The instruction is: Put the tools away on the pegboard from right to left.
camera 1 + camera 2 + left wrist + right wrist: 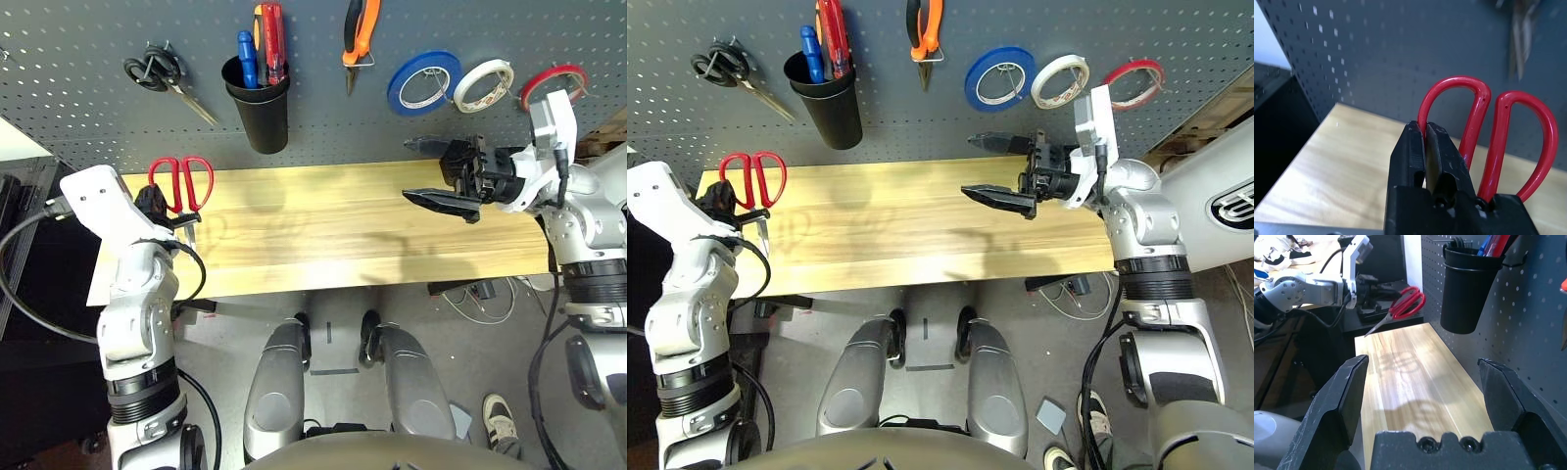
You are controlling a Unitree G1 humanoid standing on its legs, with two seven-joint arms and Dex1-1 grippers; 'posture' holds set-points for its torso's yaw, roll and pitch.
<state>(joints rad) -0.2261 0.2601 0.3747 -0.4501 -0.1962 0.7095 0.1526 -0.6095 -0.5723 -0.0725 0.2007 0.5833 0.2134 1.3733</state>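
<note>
One tool left: red scissors [180,183], pinched by a handle loop in the left gripper [157,204], blades hanging down over the table's [323,225] left end, loops free to hook on the pegboard [78,59]. Right gripper [441,171] empty, fingers spread, off to the side.

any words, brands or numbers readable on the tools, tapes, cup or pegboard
None can be read.
Red-handled scissors in the shut left gripper: no marking shows.
Black cup, pliers, pegboard: no print visible. Blue tape roll, white tape roll: print on the inner cores, too small to read.
</note>
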